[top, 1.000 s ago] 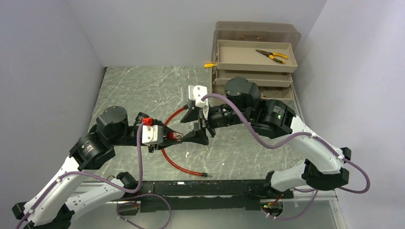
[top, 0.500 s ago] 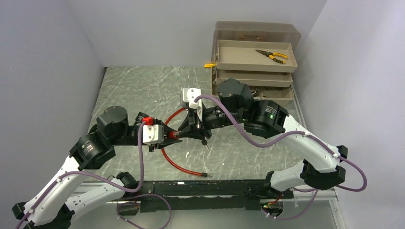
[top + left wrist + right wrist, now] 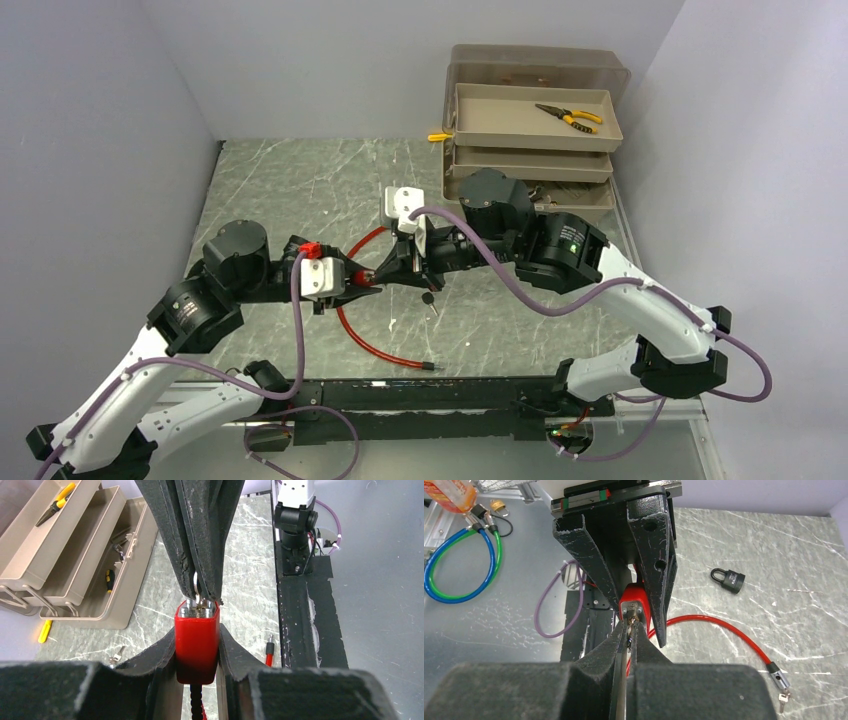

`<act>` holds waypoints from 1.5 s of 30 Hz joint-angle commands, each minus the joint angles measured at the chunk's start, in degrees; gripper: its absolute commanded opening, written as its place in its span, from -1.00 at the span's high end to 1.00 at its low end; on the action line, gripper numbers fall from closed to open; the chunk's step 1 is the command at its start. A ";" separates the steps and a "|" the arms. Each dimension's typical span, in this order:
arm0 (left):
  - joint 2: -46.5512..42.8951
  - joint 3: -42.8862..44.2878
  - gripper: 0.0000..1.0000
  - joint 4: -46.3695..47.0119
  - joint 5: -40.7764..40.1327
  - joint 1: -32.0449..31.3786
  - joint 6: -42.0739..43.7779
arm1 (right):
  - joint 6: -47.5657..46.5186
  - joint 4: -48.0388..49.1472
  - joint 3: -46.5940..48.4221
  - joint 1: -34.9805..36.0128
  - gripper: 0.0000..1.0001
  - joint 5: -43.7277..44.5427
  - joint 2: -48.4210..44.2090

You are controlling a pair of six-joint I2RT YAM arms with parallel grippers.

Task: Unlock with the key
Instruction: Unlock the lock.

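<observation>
A red lock [image 3: 197,640] with a black cable [image 3: 365,345] is clamped between the fingers of my left gripper [image 3: 197,630], held above the table with its keyhole end facing my right gripper. My right gripper [image 3: 630,625] is shut on the key [image 3: 195,586], a thin metal piece between its fingertips. The key's tip meets the silver end of the lock [image 3: 633,604]. In the top view the two grippers [image 3: 355,285] [image 3: 385,275] meet tip to tip over the middle of the table. How deep the key sits is hidden by the fingers.
A small black padlock [image 3: 728,579] lies on the marble top. A red cable with small keys rests on the table. A tan toolbox [image 3: 535,150] with pliers [image 3: 568,117] stands at the back right. A black rail [image 3: 305,630] runs along the near edge.
My right gripper closed from wide open onto the key. The left gripper and lock have stayed still.
</observation>
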 commanded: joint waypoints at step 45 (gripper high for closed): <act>-0.49 1.25 1.00 0.30 5.20 -0.75 0.46 | -6.96 -5.31 3.83 -0.85 1.00 11.13 -3.05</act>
